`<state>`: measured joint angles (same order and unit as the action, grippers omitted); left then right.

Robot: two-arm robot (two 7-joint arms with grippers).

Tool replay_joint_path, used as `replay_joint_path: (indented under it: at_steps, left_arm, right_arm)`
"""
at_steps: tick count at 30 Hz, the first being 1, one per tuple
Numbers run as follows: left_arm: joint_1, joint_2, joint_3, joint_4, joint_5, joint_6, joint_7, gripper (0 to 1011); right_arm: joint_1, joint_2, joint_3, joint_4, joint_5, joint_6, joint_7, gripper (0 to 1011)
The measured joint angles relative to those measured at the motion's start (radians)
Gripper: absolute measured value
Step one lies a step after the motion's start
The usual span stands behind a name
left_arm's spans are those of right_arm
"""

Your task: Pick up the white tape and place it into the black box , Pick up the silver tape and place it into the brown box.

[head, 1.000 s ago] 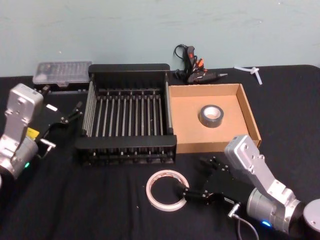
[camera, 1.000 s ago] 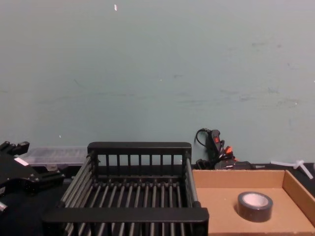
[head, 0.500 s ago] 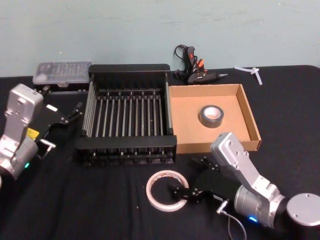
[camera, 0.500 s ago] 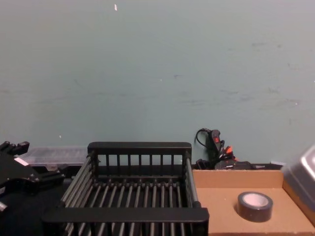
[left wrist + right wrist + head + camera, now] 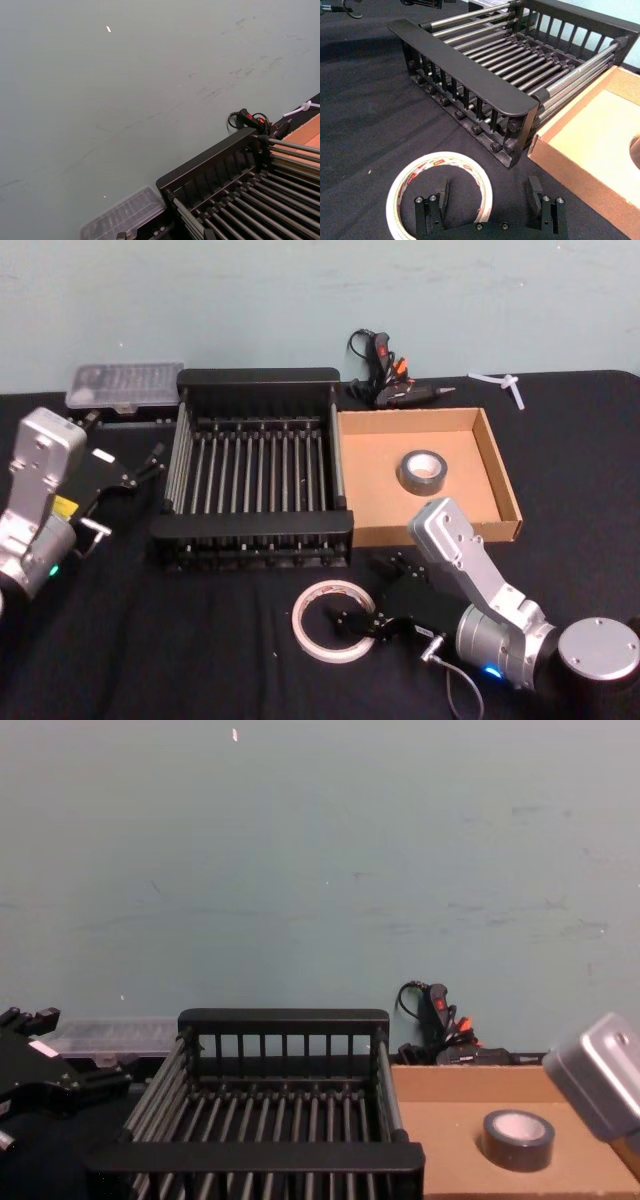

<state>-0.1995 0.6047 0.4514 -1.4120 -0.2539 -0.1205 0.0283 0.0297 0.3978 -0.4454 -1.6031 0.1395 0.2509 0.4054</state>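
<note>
The white tape [image 5: 318,602] lies flat on the black cloth in front of the black box [image 5: 255,380]. My right gripper [image 5: 372,594] is low over the tape's right side and open. In the right wrist view one finger [image 5: 431,209] stands over the hole of the white tape [image 5: 468,166] and the other finger [image 5: 541,202] is outside the ring. The silver tape [image 5: 422,472] rests inside the brown box [image 5: 505,485], to the right of the crate. My left gripper [image 5: 125,495] is parked left of the black box, open and holding nothing.
A clear plastic case [image 5: 125,385] sits at the back left. A black glue gun [image 5: 385,375] with its cable lies behind the brown box, and a white plastic piece [image 5: 500,383] is at the back right. My right arm's silver wrist [image 5: 600,1075] rises beside the brown box.
My right arm has swung left and forward, bringing its open gripper over the white tape's right side. Its wrist has come into the chest view. The left arm and both tapes stayed put.
</note>
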Motion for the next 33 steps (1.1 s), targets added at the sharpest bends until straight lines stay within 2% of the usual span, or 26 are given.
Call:
replay_joint_path:
  at_steps: [33]
  left_arm:
    - [0.0, 0.0, 0.0, 0.0, 0.0, 0.0, 0.0, 1001]
  right_arm:
    - [-0.005, 0.002, -0.008, -0.001, 0.003, 0.015, -0.008, 1002]
